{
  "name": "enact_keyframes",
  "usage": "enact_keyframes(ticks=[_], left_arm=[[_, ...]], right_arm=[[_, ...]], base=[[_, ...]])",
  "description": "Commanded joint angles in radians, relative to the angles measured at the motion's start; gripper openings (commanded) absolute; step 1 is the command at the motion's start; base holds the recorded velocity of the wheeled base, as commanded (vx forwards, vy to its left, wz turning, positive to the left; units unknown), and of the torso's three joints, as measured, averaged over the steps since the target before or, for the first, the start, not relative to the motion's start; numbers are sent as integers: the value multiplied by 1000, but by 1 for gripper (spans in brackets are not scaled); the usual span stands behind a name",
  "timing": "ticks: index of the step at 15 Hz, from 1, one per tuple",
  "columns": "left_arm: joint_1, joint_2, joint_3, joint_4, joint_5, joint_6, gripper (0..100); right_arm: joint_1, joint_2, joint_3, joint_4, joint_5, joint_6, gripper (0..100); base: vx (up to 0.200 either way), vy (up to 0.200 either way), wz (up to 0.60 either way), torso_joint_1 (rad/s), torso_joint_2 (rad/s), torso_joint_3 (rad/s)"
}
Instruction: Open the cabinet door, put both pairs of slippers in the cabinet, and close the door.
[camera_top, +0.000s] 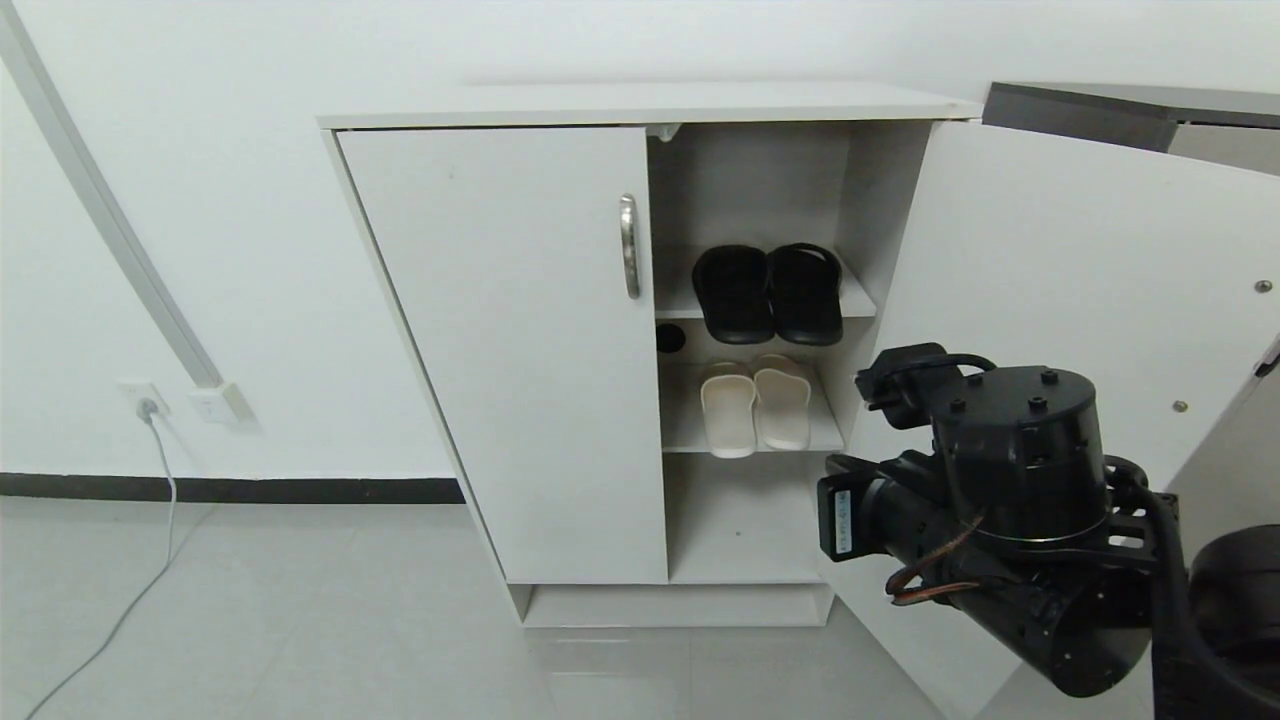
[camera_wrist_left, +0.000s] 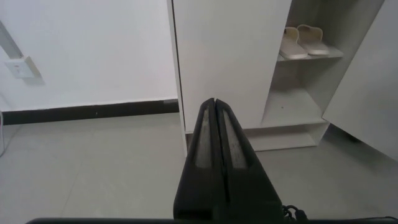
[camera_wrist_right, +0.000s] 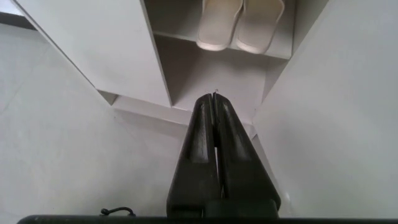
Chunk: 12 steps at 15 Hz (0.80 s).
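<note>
cream slippers (camera_wrist_right: 219, 25) lie shelved in the cabinet (camera_top: 490, 350) above the tightly closed right jaws.

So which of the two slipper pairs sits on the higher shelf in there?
The black pair, side by side on the upper shelf. The cream pair lies on the lower shelf, directly beneath.

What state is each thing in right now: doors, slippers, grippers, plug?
right door: open, swung wide.
left door: shut.
black slippers: side by side on the upper shelf.
cream slippers: side by side on the middle shelf.
left gripper: shut, empty.
right gripper: shut, empty.
wall plug: plugged in.
</note>
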<state>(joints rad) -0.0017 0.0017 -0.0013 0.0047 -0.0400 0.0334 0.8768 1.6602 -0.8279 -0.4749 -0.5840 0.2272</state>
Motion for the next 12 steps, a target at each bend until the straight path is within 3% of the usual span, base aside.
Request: enact_keyframes(ticks=[1,8,12], left_arm=[[0,0,0,0,0,0,0],[0,0,0,0,0,0,0],[0,0,0,0,0,0,0]], right_arm=[[1,9,1,-1,0,0,0],[1,1,4,-1,0,-16,0],[-1,0,6,-1,0,-14,0]], base=[[0,0,0,0,0,0],[0,0,0,0,0,0],[0,0,0,11,-218,-312]])
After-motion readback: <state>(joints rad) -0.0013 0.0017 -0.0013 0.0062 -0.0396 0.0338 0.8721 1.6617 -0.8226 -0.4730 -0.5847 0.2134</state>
